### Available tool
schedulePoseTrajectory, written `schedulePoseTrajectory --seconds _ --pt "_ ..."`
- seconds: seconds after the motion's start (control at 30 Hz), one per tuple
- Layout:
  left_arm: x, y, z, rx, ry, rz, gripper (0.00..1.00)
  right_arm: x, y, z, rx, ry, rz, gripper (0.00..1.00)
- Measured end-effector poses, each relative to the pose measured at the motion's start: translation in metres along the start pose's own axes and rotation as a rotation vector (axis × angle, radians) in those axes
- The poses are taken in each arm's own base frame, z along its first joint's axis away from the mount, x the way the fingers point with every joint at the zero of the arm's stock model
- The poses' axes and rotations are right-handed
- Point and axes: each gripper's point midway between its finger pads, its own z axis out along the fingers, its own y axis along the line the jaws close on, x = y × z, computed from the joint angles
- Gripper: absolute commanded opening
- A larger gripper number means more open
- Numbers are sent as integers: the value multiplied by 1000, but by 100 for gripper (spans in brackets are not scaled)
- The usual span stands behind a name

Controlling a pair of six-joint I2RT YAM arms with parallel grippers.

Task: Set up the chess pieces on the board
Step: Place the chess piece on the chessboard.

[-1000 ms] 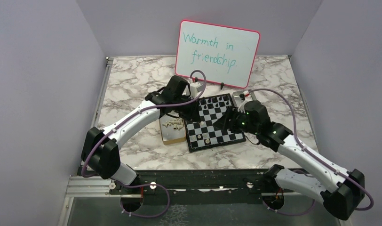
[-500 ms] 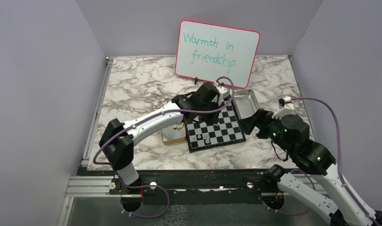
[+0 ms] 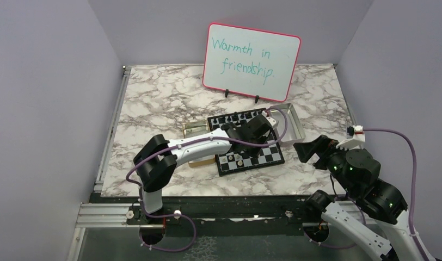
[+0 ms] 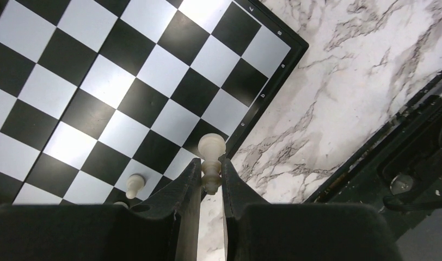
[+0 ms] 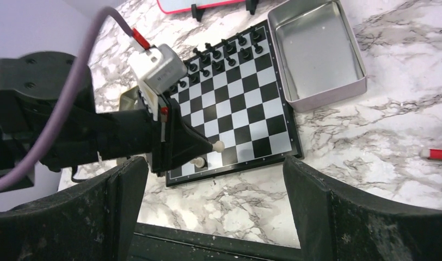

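Left gripper (image 4: 210, 166) pinching cream pawn (image 4: 212, 147) at near edge of board (image 4: 153, 70). Second cream pawn (image 4: 134, 184) standing just beside. Black pieces (image 5: 224, 51) lining far rows. Right gripper (image 3: 309, 150) gaping wide, hovering over table (image 3: 153, 103) right of board.

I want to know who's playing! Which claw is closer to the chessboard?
Left. The left claw is right over the board, at its near side, pinching a cream piece. The right claw is open, off to the board's right.

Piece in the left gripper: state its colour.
Pale cream. The piece shows best in the left wrist view.
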Motion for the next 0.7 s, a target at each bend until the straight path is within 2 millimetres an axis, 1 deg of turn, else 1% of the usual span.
schedulePoseTrajectory --seconds 0.13,0.27,0.43,0.57,0.7 --pt "10 0 11 -32 23 14 18 -3 -6 -5 11 -22 5 100" --pt "15 4 17 -64 32 16 18 -4 -10 -8 24 -31 6 100" --pt "20 10 23 -97 48 12 18 -7 -9 -11 23 -38 7 100" --pt "25 11 27 -113 66 16 18 -9 -9 -11 24 -43 8 100" --pt "26 10 32 -121 74 21 18 -10 -9 -12 23 -47 9 100"
